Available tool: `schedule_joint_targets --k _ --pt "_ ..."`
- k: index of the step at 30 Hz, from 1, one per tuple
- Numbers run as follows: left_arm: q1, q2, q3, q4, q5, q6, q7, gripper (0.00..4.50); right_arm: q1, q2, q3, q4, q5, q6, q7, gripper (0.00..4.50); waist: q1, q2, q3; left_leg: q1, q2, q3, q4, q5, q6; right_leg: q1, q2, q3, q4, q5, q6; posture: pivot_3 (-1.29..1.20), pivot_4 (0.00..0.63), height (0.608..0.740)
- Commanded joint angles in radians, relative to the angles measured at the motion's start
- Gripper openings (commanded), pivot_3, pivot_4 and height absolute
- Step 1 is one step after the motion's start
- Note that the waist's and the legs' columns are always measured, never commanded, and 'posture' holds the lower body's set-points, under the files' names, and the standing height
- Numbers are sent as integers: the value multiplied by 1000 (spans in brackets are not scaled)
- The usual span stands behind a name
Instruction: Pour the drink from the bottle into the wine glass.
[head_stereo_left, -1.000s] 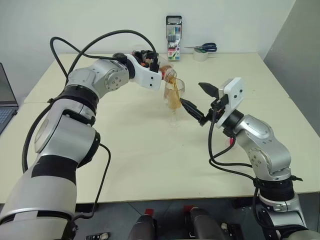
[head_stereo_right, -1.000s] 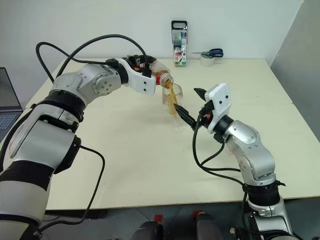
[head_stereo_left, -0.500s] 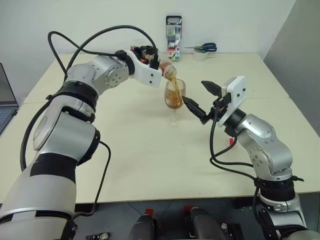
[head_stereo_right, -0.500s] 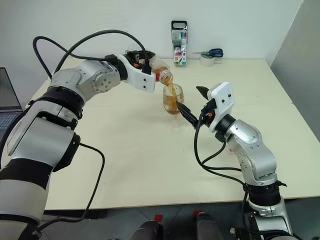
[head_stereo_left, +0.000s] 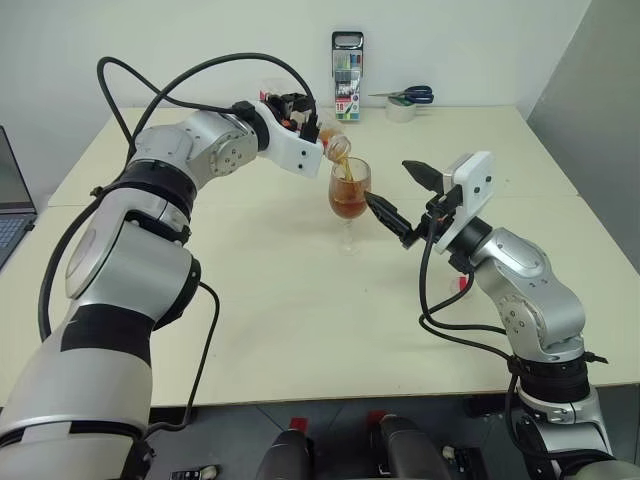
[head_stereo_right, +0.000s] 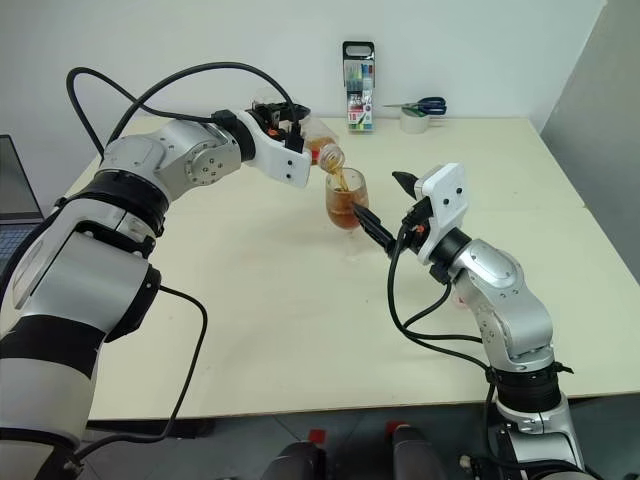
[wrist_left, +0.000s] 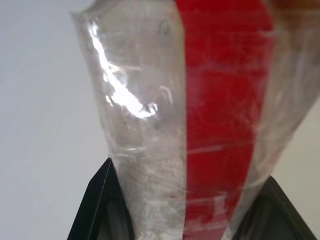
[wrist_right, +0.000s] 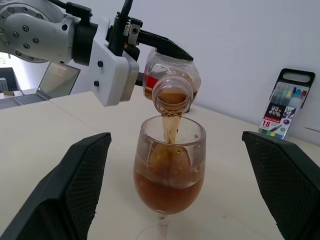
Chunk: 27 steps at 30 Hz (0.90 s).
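The drink (wrist_right: 169, 187) fills over half of the glass (wrist_right: 170, 167), with a thin stream falling from the tipped bottle (wrist_right: 170, 82) just above its rim. The left gripper (head_stereo_left: 300, 118) is clamped on the bottle. The right gripper (head_stereo_left: 400, 195) has its fingers spread wide to either side of the glass, apart from it.

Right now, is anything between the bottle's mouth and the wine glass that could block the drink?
Nothing visible. The bottle, shut in the left gripper, is tipped with its mouth just above the wine glass, and the drink streams straight in. The open right gripper brackets the glass from the side.
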Motion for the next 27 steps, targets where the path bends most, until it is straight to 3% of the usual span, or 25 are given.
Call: schedule_joint_targets --k 1,11,20,22,24,27 --pt "-47 21 16 -5 -19 5 12 1745 -15 5 -19 -21 13 -14 0 4500 0 0 0 0 0 0 0 0 0 0 0 0 0 0 0 0 150 740" --pt "-15 16 83 0 -122 3 -52 1745 -23 1 -26 5 15 -14 5 4500 0 0 0 0 0 0 0 0 0 0 0 0 0 0 0 0 150 740" --pt "66 -16 260 -51 -385 -58 -290 1745 -31 -1 -23 16 26 -1 21 4500 -1 0 0 0 0 1 1 1 -1 0 0 0 1 0 0 0 150 740" --pt "85 -6 267 -76 -390 -65 -281 1745 -36 -1 -20 20 27 0 29 4500 -1 0 0 0 0 0 1 1 -1 0 0 0 1 0 0 0 150 740" --pt "107 -4 305 -91 -434 -33 -293 1745 -41 -3 -15 19 31 4 39 4500 -1 0 0 0 0 1 1 1 -1 0 -1 1 1 0 0 0 150 740" --pt "156 -19 451 -131 -609 118 -346 1745 -35 -15 -12 -12 54 28 61 4500 -4 0 0 0 1 1 1 1 -1 -1 -1 2 4 0 0 0 150 740"
